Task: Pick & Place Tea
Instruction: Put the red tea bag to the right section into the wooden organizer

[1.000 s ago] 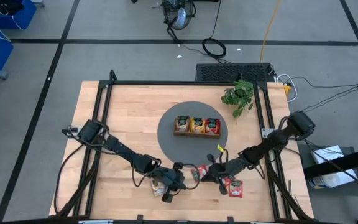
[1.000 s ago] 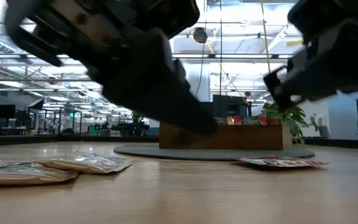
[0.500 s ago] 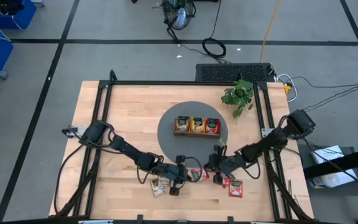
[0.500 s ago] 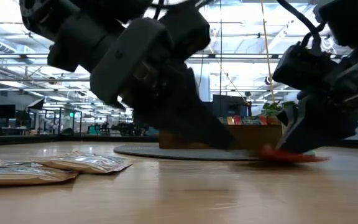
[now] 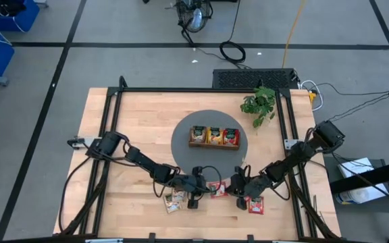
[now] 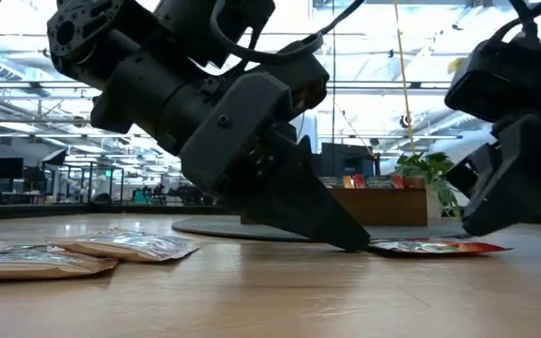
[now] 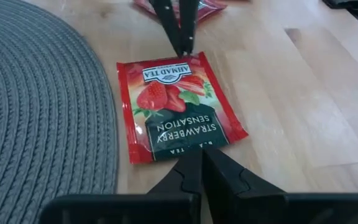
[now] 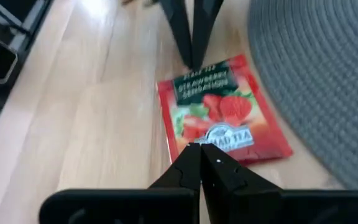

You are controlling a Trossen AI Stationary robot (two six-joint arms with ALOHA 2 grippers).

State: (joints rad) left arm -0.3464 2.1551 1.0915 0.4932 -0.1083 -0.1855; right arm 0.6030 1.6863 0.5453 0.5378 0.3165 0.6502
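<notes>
Both sets of jaws were clenched with nothing in them: the left gripper point(image 7: 194, 167) touched one short edge of the red strawberry sachet point(image 7: 176, 106), the right gripper point(image 8: 201, 163) the opposite edge; the sachet lay flat on the desk point(image 5: 134, 128) just beside the grey round mat point(image 7: 36, 99)

A large open-plan industrial lab or workshop hall is seen: a wooden table point(image 5: 140, 121) in a black metal frame point(image 5: 194, 90) is set on a smooth grey floor with black lines, cables point(image 5: 232, 50) are strewn at upper centre, and exposed ceiling trusses point(image 6: 26, 89) (brightly lit) are visible at left.
</notes>
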